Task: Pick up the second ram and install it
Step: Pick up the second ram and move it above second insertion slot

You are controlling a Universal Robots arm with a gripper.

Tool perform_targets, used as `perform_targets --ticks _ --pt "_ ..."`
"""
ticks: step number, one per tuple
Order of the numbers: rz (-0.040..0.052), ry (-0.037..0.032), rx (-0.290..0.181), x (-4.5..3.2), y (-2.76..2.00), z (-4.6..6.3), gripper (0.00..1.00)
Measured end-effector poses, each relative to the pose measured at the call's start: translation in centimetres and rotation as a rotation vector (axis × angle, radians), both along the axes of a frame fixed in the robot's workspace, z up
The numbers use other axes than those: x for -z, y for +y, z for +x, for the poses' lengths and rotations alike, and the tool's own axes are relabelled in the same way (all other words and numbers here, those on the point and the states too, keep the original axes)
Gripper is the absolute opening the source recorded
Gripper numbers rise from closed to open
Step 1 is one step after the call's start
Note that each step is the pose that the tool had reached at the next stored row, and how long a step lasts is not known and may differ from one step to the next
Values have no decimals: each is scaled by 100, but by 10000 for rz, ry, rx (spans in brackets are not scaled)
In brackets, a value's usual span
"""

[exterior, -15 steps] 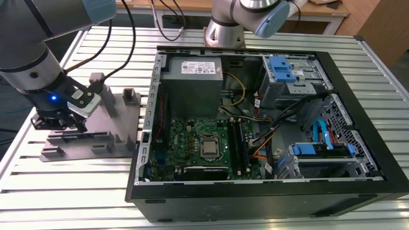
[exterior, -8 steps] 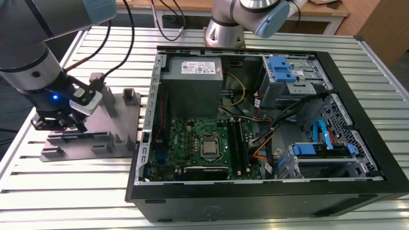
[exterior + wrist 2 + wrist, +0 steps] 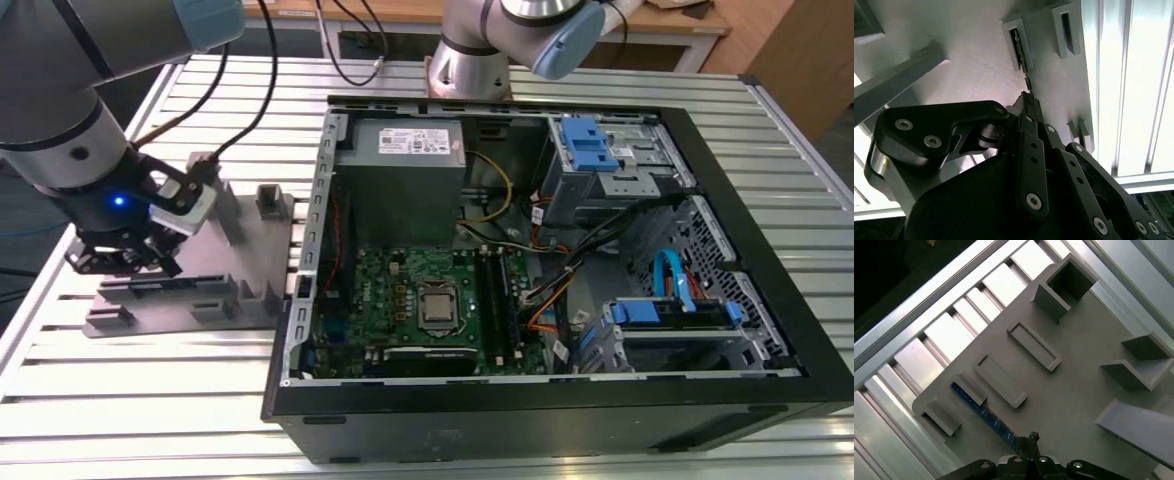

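Black fingers [image 3: 1030,131] of the gripper [image 3: 1029,100] stand drawn together. The thin upper edge of the second ram [image 3: 981,411] goes between their tips, so they are clamped on it close to one of its ends. The ram stands upright on its long edge in the grey tray [image 3: 1074,390], and its far end sits in a narrow slotted holder [image 3: 1016,42] of the tray. In the first wrist view its blue-green board runs from the fingertips to that holder, near the tray's rounded corner. Beside the ram on the tray lie two more long rectangular frames [image 3: 999,381]. Farther in on the tray rise several upright posts [image 3: 1059,287] and angled walls.

In the exterior view the gripper hangs straight down over the part of the tray toward the exterior view's left. It is carried by a grey arm [image 3: 60,130] with a small blue light [image 3: 118,201] on its wrist. The tray lies on a table of aluminium slats [image 3: 134,400]. Just beside the tray, toward the exterior view's right, lies an open black computer case [image 3: 561,425]. The green motherboard [image 3: 387,285] is in the part of the case nearest to the tray, and a blue drive bracket [image 3: 587,145] is at the side far from the tray. Beyond the case, well apart from the tray, stands the base of another arm [image 3: 467,65]
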State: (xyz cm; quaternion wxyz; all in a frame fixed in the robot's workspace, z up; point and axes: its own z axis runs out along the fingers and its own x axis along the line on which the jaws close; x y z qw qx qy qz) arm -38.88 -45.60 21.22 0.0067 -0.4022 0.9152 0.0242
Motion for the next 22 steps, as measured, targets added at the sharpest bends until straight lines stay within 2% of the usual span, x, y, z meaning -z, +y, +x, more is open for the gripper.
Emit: perform_targets --ticks 22 --pt "0 0 -2171 0 0 0 7"
